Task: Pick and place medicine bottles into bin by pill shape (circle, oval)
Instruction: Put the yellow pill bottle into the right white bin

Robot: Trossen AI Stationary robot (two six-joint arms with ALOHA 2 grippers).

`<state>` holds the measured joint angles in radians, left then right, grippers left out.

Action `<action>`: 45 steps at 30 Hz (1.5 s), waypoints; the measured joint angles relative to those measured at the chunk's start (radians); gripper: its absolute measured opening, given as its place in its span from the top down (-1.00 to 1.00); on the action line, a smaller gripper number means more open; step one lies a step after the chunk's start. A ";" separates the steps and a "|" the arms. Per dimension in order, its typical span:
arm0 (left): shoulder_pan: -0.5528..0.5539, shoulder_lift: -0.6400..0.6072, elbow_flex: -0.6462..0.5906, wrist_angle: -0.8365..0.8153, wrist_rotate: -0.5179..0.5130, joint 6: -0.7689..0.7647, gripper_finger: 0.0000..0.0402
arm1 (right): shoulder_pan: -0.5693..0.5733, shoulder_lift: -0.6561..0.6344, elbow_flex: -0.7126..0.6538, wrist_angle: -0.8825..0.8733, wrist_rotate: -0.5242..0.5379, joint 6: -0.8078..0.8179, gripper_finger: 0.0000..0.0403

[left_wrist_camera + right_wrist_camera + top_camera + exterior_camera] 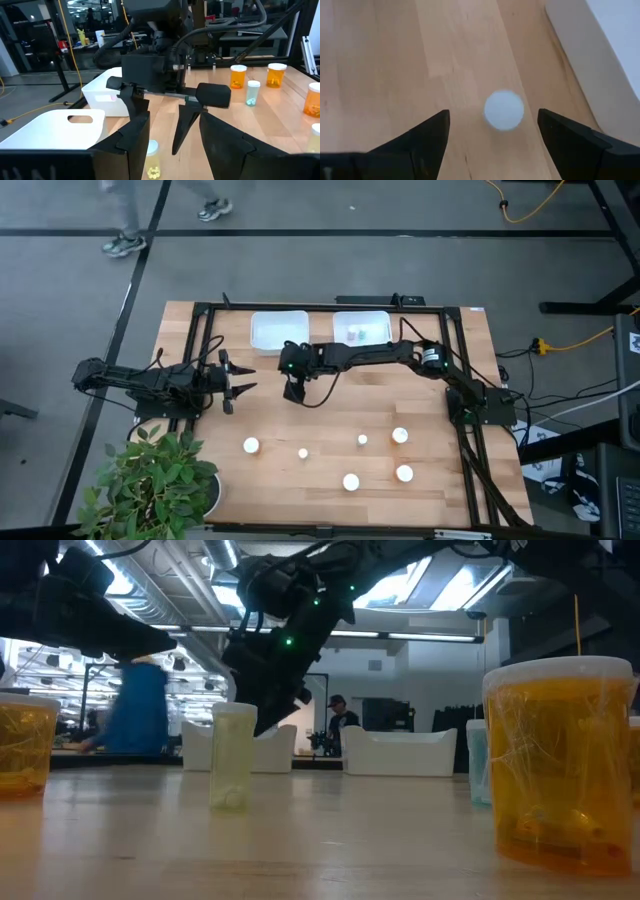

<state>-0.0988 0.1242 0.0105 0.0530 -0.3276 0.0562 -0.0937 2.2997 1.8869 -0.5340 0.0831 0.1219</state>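
Right wrist view: right pincer spread wide and empty, aimed slantwise down at one white-capped bottle standing between the two fingers, well placed for a descent and a squeeze around the cap. Just past that bottle, at 2 o'clock, the pale wall of a white bin, so only a short carry after the lift.

Seen from overhead, same right pincer at about 11 o'clock from the counter's middle, just below the left bin. Second bin beside it at 12 o'clock, already holding bottles, probably one pill shape per bin. Left pincer waiting at 9 o'clock, partly open, holding nothing, pointed toward the working arm and clear of its path.

Six more bottles spread across the near half of the counter, from 7 o'clock round to 5 o'clock, upright and well apart, room for fingers around each.

No brand, label or writing legible on any bottle or bin.
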 joint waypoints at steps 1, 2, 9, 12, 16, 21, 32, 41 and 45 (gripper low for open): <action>0.000 0.000 0.000 0.000 0.000 0.000 0.17 | 0.000 0.000 -0.004 0.016 0.000 0.000 -0.51; 0.000 0.000 0.000 0.000 0.000 0.000 0.17 | 0.000 -0.001 -0.010 0.033 0.002 0.000 -0.51; 0.000 0.000 0.000 0.000 0.000 0.000 0.17 | 0.000 -0.001 -0.022 0.063 0.004 0.000 -0.34; 0.000 0.000 0.000 0.000 0.000 0.000 0.17 | 0.000 -0.001 -0.022 0.058 0.004 0.000 -0.20; 0.000 0.000 0.000 0.000 0.000 0.000 0.17 | 0.000 -0.001 -0.022 0.058 0.004 0.000 -0.01; 0.000 0.000 0.000 0.000 0.000 0.000 0.17 | 0.000 -0.001 -0.022 0.058 0.004 0.007 0.19; 0.000 0.000 0.000 0.000 0.000 0.000 0.17 | 0.000 -0.001 -0.022 0.060 0.003 0.058 0.41; 0.000 0.000 0.000 0.000 0.000 0.000 0.17 | 0.000 -0.001 -0.022 0.059 0.003 0.058 0.39; 0.000 0.000 0.000 0.000 0.000 0.000 0.17 | 0.000 -0.001 -0.021 0.048 -0.016 0.058 0.37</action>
<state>-0.0989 0.1242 0.0105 0.0532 -0.3275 0.0566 -0.0940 2.2990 1.8664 -0.4859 0.0666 0.1799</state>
